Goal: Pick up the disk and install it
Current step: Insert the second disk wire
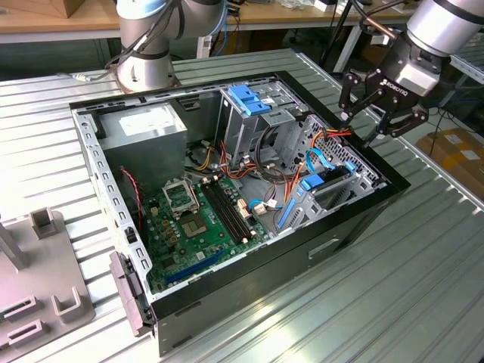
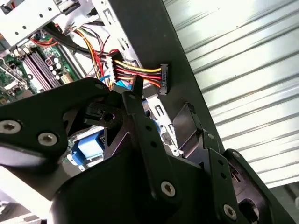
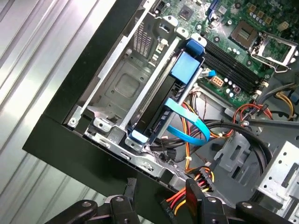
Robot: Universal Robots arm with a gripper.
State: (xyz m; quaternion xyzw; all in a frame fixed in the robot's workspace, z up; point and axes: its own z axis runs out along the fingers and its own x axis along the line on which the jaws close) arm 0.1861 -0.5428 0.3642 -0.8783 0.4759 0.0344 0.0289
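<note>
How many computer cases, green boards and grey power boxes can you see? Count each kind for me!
Computer case: 1
Green circuit board: 1
Grey power box: 1
Total: 3

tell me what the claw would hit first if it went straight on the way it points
Most likely the black connector on the red and yellow wires, lying between the tips of the open claw in the first wrist view. Depth is unclear; the case's black rim under it could come first.
</note>
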